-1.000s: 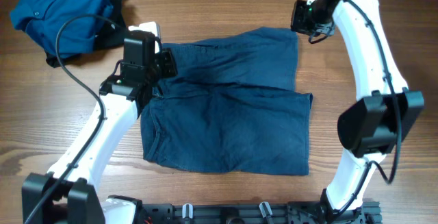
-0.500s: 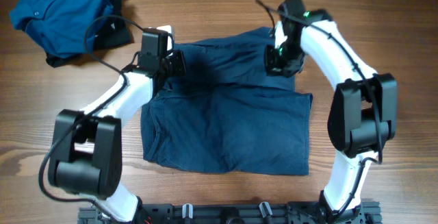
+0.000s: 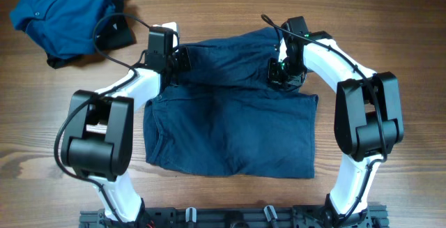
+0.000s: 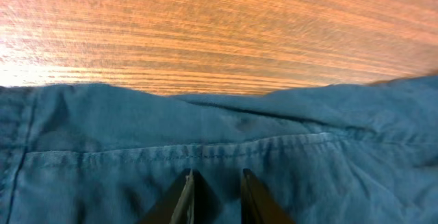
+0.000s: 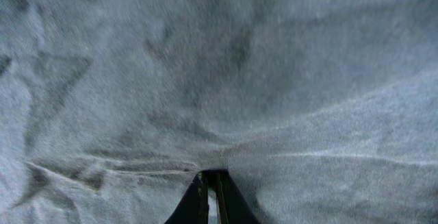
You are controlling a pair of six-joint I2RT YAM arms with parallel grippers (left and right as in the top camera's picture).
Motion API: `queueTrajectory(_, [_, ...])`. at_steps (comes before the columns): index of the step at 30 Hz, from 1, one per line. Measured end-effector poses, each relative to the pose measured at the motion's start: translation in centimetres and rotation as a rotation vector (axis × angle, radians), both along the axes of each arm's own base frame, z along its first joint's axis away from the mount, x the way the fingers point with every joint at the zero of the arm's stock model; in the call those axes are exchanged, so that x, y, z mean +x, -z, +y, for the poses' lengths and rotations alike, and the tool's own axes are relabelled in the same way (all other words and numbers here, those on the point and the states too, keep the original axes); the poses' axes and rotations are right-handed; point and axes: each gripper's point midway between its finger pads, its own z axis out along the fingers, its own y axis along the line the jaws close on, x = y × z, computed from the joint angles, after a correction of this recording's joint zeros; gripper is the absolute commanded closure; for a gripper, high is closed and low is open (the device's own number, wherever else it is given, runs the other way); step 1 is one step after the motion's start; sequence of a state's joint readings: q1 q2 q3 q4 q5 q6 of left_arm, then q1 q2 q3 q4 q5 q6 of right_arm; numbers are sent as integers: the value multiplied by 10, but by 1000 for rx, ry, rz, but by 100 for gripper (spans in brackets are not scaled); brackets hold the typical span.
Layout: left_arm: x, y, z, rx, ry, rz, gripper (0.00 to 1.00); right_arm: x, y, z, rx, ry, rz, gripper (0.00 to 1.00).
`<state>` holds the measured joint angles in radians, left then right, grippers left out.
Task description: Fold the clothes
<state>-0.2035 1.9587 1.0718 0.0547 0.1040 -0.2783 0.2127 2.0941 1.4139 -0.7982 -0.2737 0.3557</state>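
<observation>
The right jaws are pressed together on a small pucker of the dark shorts (image 3: 230, 127), and wrinkles in the cloth run in toward the tips. They sit at the far right part of the shorts, just inside the edge. The right arm (image 3: 368, 113) rises from the near edge of the desk (image 3: 390, 19), bends at a raised elbow, and reaches inward and down to that spot.

The left jaws stand a little apart, tips down on the shorts just below a stitched seam. Cloth fills the narrow gap, and I cannot tell whether they pinch it. Bare wood shows just past the hem. The left arm (image 3: 97, 134) mirrors the other, with its elbow out to the side and its forearm angled to the far left corner of the shorts. A black cable (image 3: 115, 22) loops above it.

The shorts lie spread on the middle of the desk with a crease across them. A brighter blue shirt (image 3: 59, 15) sits crumpled at the far left corner, well apart.
</observation>
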Motion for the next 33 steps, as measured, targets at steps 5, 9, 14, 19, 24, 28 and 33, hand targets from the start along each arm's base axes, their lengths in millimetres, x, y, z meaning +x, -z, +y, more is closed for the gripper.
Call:
queueTrajectory(5, [8, 4, 7, -7, -17, -21, 81, 1, 0, 0, 1, 4, -3, 94])
queueTrajectory(9, [17, 7, 22, -13, -48, -43, 83, 0, 0, -1, -5, 9, 1, 96])
queueTrajectory(14, [25, 17, 46, -19, -94, -50, 83, 0, 1, -2, -12, 25, 6, 96])
queueTrajectory(19, [32, 18, 56, -31, -110, -71, 83, -1, 1, -2, -14, 35, 12, 96])
queueTrajectory(24, [47, 18, 67, -27, -127, -139, 84, -3, 1, -3, -17, 36, 19, 96])
queueTrajectory(28, [57, 12, 74, -13, -150, -200, 83, -5, 2, -4, -20, 48, 19, 96])
queueTrajectory(33, [56, 13, 77, -5, -155, -191, 75, -7, 2, -6, -33, 54, 14, 96])
